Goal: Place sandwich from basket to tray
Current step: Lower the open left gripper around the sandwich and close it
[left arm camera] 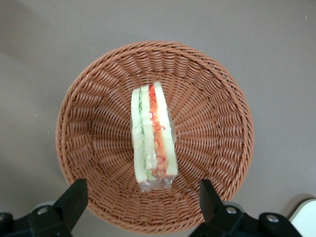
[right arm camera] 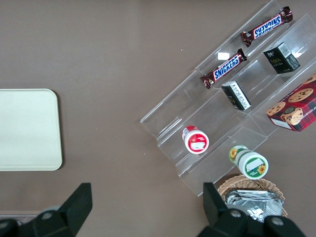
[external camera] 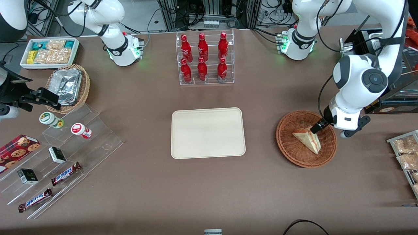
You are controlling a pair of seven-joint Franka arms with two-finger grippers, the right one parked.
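Your left gripper [left arm camera: 140, 197] hangs well above the reddish-brown wicker basket [external camera: 287, 143], jaws spread wide and holding nothing. The wrapped triangular sandwich [left arm camera: 153, 136] lies inside that basket, between the fingers' line. The cream tray [external camera: 208, 133] sits bare on the tabletop, well apart

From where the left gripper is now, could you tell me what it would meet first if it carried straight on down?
Probably the sandwich in the basket: the left gripper hangs open above one end of it, though the gap is hard to judge.
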